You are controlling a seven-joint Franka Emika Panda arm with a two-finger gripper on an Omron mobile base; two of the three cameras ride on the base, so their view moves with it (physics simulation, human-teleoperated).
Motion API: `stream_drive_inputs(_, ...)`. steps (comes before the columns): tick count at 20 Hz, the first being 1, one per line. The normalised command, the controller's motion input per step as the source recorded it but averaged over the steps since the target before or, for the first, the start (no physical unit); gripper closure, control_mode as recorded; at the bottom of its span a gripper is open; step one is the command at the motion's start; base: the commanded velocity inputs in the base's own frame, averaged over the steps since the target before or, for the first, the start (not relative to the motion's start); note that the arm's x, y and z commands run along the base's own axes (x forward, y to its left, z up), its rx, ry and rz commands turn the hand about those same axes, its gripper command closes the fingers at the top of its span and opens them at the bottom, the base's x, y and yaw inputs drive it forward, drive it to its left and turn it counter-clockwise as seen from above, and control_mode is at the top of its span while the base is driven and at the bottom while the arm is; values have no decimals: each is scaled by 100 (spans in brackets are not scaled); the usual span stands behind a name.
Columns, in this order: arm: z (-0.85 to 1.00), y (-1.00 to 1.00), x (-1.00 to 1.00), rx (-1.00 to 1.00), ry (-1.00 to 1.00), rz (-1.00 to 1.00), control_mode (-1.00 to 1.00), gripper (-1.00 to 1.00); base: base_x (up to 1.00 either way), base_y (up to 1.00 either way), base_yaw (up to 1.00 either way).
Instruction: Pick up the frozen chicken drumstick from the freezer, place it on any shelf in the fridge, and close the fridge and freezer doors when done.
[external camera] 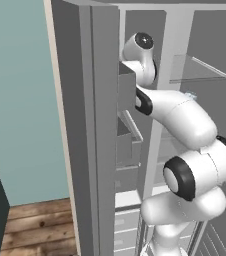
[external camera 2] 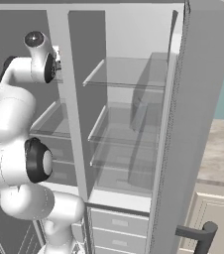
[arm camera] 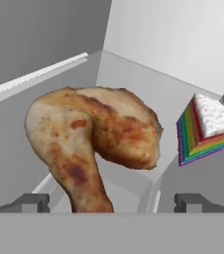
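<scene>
The frozen chicken drumstick [arm camera: 91, 141] is lumpy and brown-orange, and it lies on a clear glass freezer shelf in the hand view. Its thinner end points down between my fingertips [arm camera: 34, 202]. My gripper [arm camera: 114, 203] is open right in front of the drumstick, one finger on each side of the thin end, and nothing is held. In the left base view the arm reaches into the narrow freezer [external camera: 144, 22], past its open door [external camera: 80, 125]. The fridge [external camera 2: 129, 124], with clear glass shelves, stands open beside the freezer, and its door [external camera 2: 198, 129] is swung out on the right.
A slice of rainbow layer cake sits on the same shelf, to the right of the drumstick. Grey bins [external camera: 127, 145] line the inside of the freezer door, close to my arm. The divider post [external camera 2: 69, 99] separates the two compartments. Pale drawers [external camera 2: 116, 223] lie below the fridge shelves.
</scene>
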Motion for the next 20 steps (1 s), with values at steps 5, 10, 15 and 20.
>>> stream_drive_inputs(5, -20, 8, 42, 0, 6, 0, -100, -100, 0, 0, 0)
stream_drive_inputs(10, -13, 14, 43, 0, 4, -1, -100, -100, 0, 0, 0)
stream_drive_inputs(15, -47, 9, 2, 2, 4, -8, -100, -100, 0, 0, 0)
stream_drive_inputs(20, -40, 0, 0, 0, 1, -7, -100, 100, 0, 0, 0)
